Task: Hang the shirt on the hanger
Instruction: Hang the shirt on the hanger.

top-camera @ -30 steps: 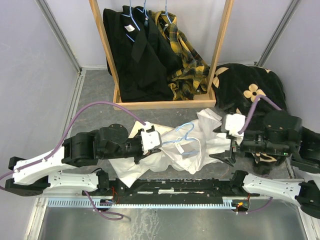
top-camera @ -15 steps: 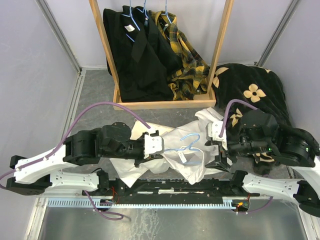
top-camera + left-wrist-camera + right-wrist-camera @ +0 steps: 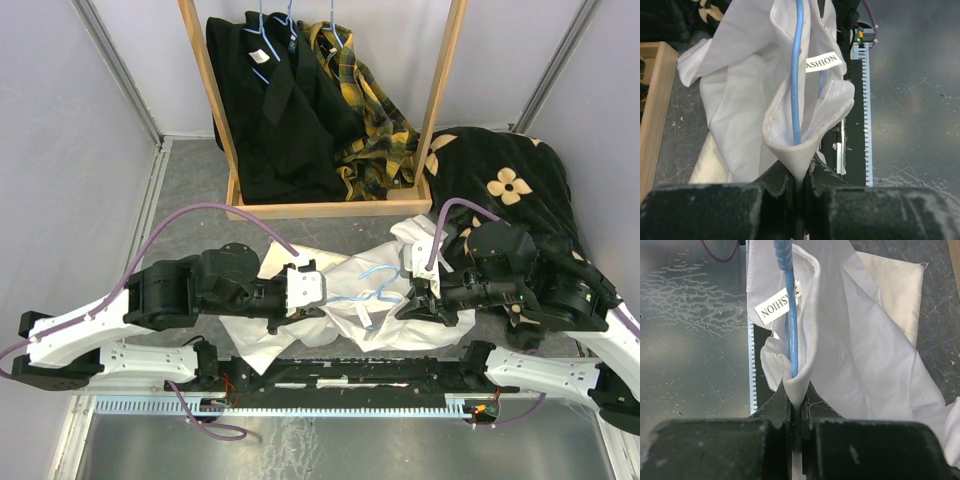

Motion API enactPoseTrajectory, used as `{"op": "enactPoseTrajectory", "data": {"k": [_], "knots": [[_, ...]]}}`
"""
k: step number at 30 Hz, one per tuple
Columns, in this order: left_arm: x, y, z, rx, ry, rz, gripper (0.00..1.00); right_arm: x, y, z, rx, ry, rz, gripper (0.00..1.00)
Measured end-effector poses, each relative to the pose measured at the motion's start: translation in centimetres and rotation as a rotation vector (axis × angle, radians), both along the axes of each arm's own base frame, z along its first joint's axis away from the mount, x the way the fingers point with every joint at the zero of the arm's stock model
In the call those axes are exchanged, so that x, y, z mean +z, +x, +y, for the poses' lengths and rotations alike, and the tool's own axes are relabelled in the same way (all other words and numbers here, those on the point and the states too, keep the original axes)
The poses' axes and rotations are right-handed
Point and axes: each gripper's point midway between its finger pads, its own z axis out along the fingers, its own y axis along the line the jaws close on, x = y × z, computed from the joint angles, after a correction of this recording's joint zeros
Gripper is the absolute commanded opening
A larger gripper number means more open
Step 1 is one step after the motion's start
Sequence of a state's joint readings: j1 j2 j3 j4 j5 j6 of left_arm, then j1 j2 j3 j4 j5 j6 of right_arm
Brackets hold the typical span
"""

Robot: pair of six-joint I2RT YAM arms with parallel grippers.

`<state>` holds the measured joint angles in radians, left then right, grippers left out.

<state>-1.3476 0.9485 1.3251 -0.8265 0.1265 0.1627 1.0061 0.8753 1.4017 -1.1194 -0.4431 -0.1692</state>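
Observation:
The white shirt [image 3: 385,322] lies crumpled between the two arms, and the light-blue wire hanger [image 3: 374,285] sits inside its collar with the hook on top. My left gripper [image 3: 324,300] is shut on a fold of the shirt's edge [image 3: 790,145], with the hanger wire [image 3: 796,75] running up inside that fold. My right gripper [image 3: 404,304] is shut on the opposite fold of the shirt [image 3: 800,382], the hanger wire [image 3: 792,340] passing just above its jaws. A white label [image 3: 775,307] shows at the collar.
Behind stands a wooden rack [image 3: 330,208] holding black garments [image 3: 280,110] and a plaid one [image 3: 375,130] on blue hangers. A black flowered cloth [image 3: 510,170] lies at the right. A cream cloth [image 3: 895,290] lies under the shirt. A toothed rail [image 3: 867,100] runs along the near edge.
My right gripper has moved left to the shirt and shut on its edge by the hanger. The left gripper has kept its hold, shifting slightly right.

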Motion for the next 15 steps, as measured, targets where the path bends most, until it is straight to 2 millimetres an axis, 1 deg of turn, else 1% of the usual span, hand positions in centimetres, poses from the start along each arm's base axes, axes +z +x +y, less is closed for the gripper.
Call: {"op": "enactPoseTrajectory", "data": {"k": [3, 5, 8, 11, 12, 15], "knots": [[0.5, 0.4, 0.1, 0.019, -0.021, -0.013, 0.28, 0.1, 0.3, -0.1, -0.021, 0.006, -0.011, 0.0], [1.0, 0.6, 0.1, 0.033, -0.04, -0.023, 0.32, 0.1, 0.7, -0.2, -0.042, 0.005, -0.026, 0.0], [2.5, 1.2, 0.7, 0.074, -0.102, -0.048, 0.37, -0.4, 1.6, -0.8, -0.095, -0.015, -0.05, 0.0], [4.5, 1.5, 1.9, 0.114, -0.193, -0.065, 0.42, -1.0, 2.5, -1.4, -0.161, -0.04, -0.066, 0.0], [5.2, 1.6, 2.3, 0.128, -0.224, -0.07, 0.44, -1.1, 2.8, -1.6, -0.184, -0.047, -0.072, 0.0], [6.6, 1.8, 3.3, 0.154, -0.294, -0.075, 0.55, -1.2, 3.4, -2.0, -0.226, -0.053, -0.085, 0.0]]}}
